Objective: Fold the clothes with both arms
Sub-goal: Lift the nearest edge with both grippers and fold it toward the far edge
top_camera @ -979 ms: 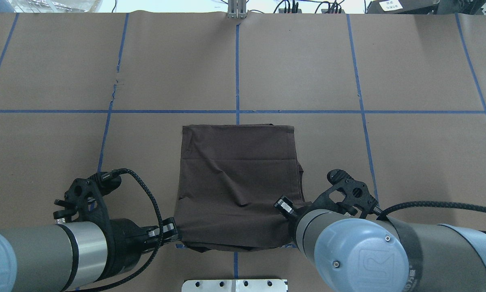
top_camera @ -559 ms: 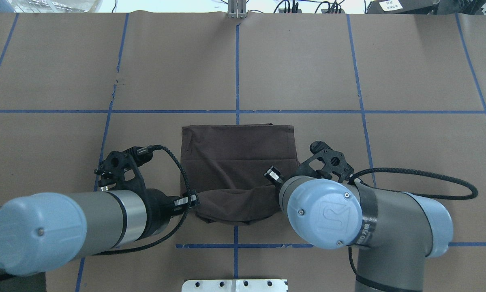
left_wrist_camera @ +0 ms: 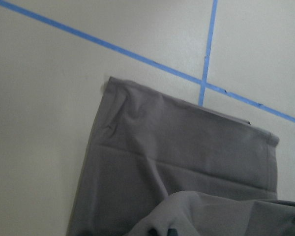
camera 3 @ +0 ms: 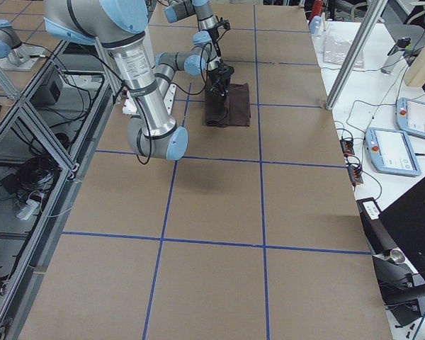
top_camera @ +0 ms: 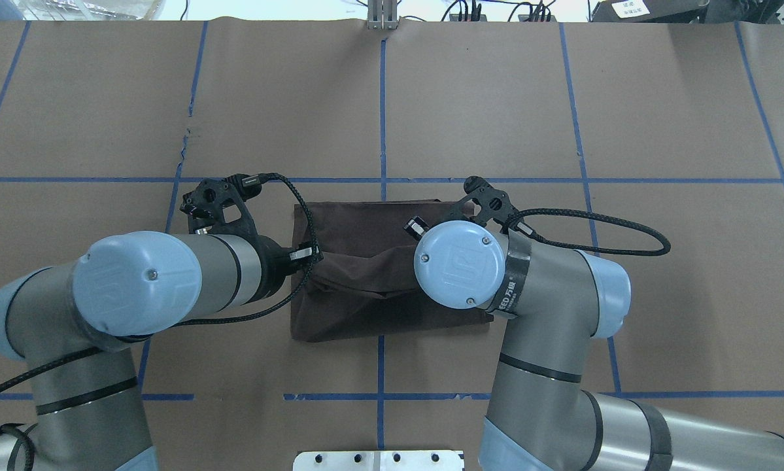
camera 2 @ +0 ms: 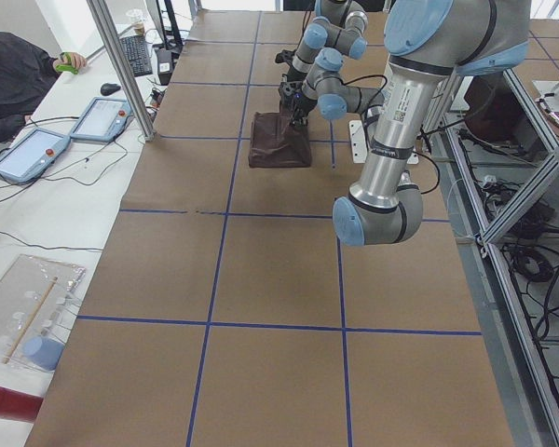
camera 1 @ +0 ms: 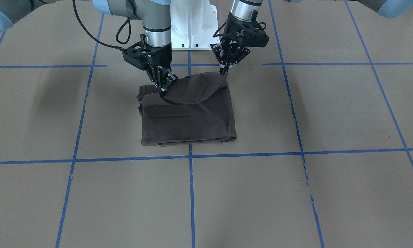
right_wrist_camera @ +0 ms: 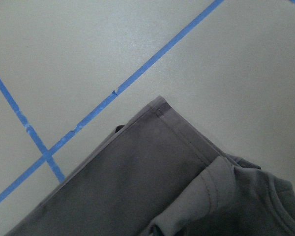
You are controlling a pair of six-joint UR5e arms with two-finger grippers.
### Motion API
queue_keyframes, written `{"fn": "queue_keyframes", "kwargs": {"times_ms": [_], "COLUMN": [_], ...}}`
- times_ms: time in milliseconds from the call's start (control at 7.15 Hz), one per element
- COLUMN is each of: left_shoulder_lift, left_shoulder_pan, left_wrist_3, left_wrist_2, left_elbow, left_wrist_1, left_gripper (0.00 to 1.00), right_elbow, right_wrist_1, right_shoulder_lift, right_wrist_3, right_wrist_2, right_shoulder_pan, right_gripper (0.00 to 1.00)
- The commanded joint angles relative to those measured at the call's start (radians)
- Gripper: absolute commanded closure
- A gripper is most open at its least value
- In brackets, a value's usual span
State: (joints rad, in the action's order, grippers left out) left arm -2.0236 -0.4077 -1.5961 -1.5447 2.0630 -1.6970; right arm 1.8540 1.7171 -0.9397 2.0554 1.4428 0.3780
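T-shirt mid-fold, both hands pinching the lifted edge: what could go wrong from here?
1. The T-shirt sags between the left hand and the right hand, so the lifted edge may land wrinkled.
2. The left hand pinches just the corner tip, so the cloth could slip free.

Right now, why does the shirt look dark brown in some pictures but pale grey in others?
Overhead view: the T-shirt shows dark brown under even light. Both wrist views: the colours are washed out, so it looks pale grey and the table turns greyish too. Front-facing view: soft shadows lie on the table, with no glare.
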Motion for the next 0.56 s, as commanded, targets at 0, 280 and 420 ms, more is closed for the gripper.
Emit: {"fn": "queue_keyframes", "kwargs": {"times_ms": [0, 280, 420], "left_shoulder_lift": [-0.006, -0.041, -0.041], "left_shoulder_pan": [-0.052, -0.074, -0.086], "left_wrist_3": [0.034, 0.070, 0.070], "left_wrist_2": [0.000, 0.001, 0.001], "left_elbow": [-0.110, -0.217, -0.266], "left_wrist_1": [-0.082, -0.125, -0.179], "left_gripper": [1.00, 1.00, 1.00], "right_elbow": [-0.118, -0.157, -0.156], "right_wrist_1": [-0.125, -0.165, -0.165], "right_shoulder_lift": [0.012, 0.012, 0.012], "right_wrist_3": [-0.006, -0.020, -0.020], "right_wrist_2": [-0.001, 0.001, 0.001], "right_shoulder_pan": [0.012, 0.019, 0.019], "right_gripper": [1.00, 1.00, 1.00]}}
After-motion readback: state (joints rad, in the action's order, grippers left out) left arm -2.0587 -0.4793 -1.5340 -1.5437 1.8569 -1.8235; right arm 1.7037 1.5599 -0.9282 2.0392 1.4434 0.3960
